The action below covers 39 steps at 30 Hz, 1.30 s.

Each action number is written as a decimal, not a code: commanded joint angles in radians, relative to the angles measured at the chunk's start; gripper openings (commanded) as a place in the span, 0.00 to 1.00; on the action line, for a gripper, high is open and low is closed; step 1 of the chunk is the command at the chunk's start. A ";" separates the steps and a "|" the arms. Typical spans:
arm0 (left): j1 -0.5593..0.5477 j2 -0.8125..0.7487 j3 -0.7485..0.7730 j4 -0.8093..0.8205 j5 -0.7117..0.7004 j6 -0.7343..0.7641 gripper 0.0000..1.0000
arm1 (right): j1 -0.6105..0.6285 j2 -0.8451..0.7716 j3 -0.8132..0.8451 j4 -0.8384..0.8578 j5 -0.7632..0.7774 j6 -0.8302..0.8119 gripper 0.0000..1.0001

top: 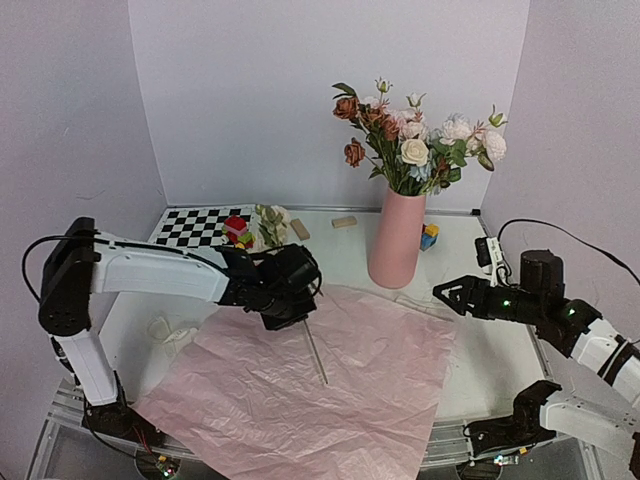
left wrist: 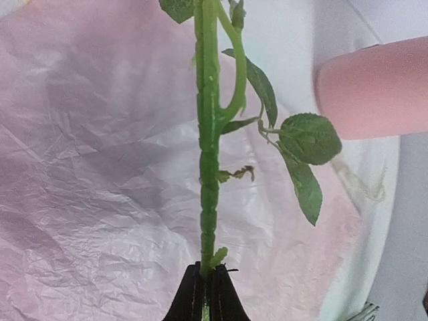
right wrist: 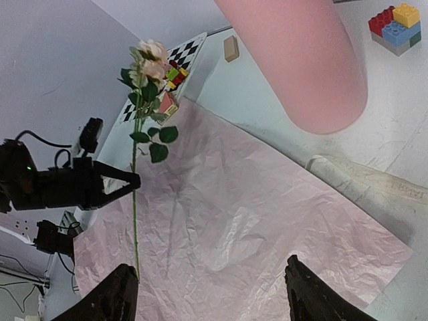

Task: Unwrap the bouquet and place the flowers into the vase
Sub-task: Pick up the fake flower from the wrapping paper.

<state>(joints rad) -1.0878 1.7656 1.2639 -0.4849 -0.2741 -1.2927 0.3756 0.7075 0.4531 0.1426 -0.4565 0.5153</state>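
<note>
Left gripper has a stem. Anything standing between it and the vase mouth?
Nothing stands between the stem in the left gripper and the vase. Blooms already in it crowd the mouth, so entry may be tight.

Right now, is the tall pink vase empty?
No, in the top view the vase holds a bunch of flowers that stand up out of its mouth.

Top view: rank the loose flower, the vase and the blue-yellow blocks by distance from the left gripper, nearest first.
1. Flower: its stem is clamped by the left gripper, and it is held up above the pink paper.
2. Vase: to the right, just past the paper's far edge.
3. Blue-yellow blocks: farther right, behind the vase.
</note>
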 commanded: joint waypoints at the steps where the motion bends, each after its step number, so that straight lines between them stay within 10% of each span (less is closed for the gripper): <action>1: -0.003 -0.181 -0.001 -0.011 -0.088 0.093 0.00 | 0.003 0.019 0.086 0.039 -0.101 0.032 0.76; 14: -0.004 -0.479 -0.084 0.198 0.133 0.502 0.00 | 0.007 0.055 0.276 0.040 -0.208 0.126 0.73; 39: -0.007 -0.692 -0.227 0.526 0.568 0.697 0.00 | 0.420 0.423 0.716 0.236 -0.039 0.192 0.71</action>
<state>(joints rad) -1.0904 1.1005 1.0459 -0.0454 0.2159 -0.6387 0.7697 1.0922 1.0673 0.2661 -0.5031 0.6795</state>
